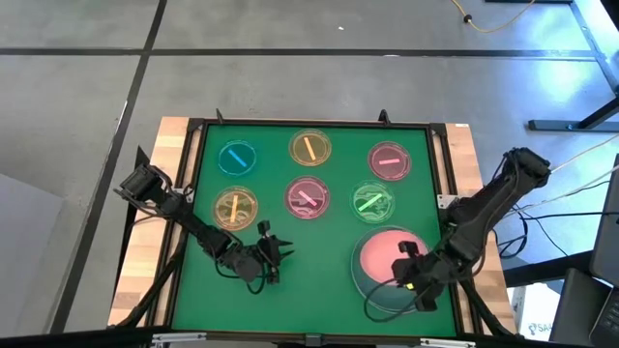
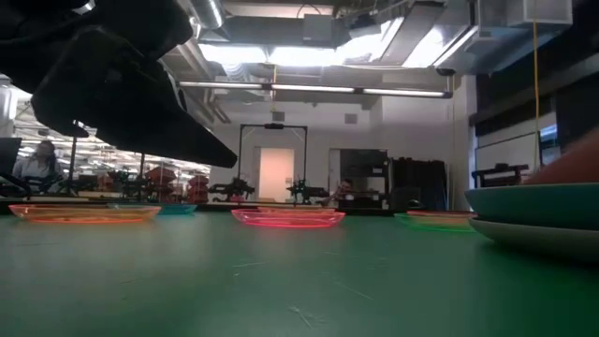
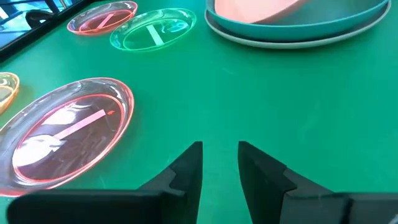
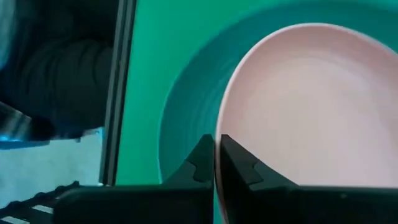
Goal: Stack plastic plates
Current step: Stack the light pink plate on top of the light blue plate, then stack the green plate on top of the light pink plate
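Six small translucent plates lie flat on the green mat: blue (image 1: 236, 157), yellow (image 1: 310, 148), pink (image 1: 389, 160), orange-yellow (image 1: 235, 207), pink (image 1: 307, 197), green (image 1: 371, 201). At the near right the large pink plate (image 1: 387, 253) sits in the teal plate (image 1: 372, 290), which lies on the grey-white plate (image 2: 533, 239). My right gripper (image 1: 411, 273) is shut on the pink plate's rim. My left gripper (image 1: 278, 253) hovers low over bare mat at the near middle, open and empty. My right gripper pinches the large pink plate's rim (image 4: 219, 127) at its near-right edge between its two fingers, one on the inner side and one on the outer. The fingers come slanting from the table's near right. The plate is tilted, its held edge raised (image 2: 582, 154) and its far side in the teal plate.
A raised dark frame (image 1: 193, 193) borders the mat, with wooden table edges (image 1: 164, 174) outside it. Bare mat lies between the small plates and the near edge, around my left gripper. The nearest small plate to my left gripper is the pink one (image 3: 68, 134).
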Tool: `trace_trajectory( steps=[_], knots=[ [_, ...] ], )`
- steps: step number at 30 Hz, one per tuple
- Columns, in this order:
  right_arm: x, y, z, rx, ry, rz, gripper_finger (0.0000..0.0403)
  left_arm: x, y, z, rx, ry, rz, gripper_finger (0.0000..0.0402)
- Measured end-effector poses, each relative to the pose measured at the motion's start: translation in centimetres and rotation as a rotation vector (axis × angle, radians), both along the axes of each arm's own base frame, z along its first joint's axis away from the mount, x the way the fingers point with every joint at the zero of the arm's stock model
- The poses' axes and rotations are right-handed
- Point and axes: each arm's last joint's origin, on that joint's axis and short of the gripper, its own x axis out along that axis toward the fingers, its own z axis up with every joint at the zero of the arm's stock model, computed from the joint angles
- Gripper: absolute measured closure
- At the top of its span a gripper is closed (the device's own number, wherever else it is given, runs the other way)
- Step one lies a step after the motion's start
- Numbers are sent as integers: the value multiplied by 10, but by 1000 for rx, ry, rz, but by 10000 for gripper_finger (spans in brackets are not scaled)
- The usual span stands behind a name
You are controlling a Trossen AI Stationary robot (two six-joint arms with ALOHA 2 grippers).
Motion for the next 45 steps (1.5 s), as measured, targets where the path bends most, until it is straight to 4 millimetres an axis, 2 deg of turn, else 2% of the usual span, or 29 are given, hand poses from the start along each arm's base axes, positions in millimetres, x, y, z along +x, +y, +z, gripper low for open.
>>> trace_trajectory(
  steps=[7, 16, 20, 26, 34, 39, 45],
  knots=[
    [5, 4, -20, 37, -25, -24, 383, 3, 5, 0, 0, 0, 19, 306],
    [13, -2, -20, 35, -34, -10, 262, 3, 4, -1, -27, 18, -25, 306],
    [25, -13, -9, 10, -32, -1, 231, 3, 4, -1, -28, 18, -26, 306],
    [41, -43, 2, -210, -58, -85, 228, 3, 4, -1, -29, 18, -26, 306],
    [47, -93, -3, -453, 60, -255, 241, 3, 3, -1, -35, 17, -25, 306],
    [52, -123, -14, -513, 111, -301, 241, 3, 3, -1, -48, 26, -44, 306],
    [53, -168, -37, -527, 155, -380, 242, 3, 3, -1, -48, 27, -45, 306]
  ],
)
